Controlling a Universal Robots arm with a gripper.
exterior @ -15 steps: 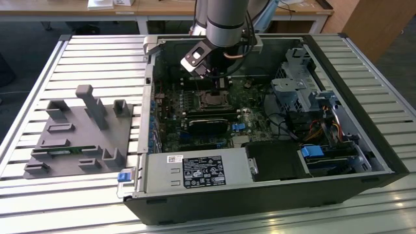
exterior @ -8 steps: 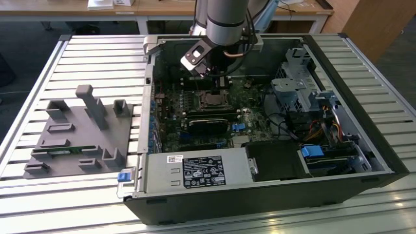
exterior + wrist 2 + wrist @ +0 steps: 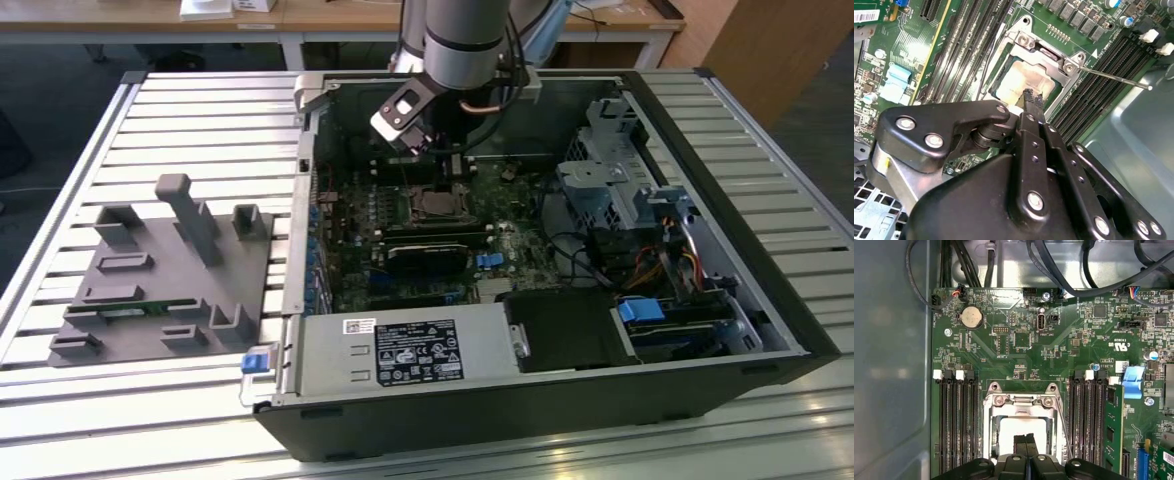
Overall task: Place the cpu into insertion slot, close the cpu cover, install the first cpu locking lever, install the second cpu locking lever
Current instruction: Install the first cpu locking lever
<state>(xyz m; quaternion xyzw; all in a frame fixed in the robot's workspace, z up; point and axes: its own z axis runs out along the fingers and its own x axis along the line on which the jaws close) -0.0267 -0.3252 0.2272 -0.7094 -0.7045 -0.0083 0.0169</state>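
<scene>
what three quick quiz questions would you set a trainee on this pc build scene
1. True or false: the gripper is spread wide open.
2. What runs along both sides of the metal cover? A memory slots B fans C hard drives
3. In the second wrist view, which thin rod sticks out away from the cover?
Key: 1 false, it is shut. 2 A. 3 the locking lever.
</scene>
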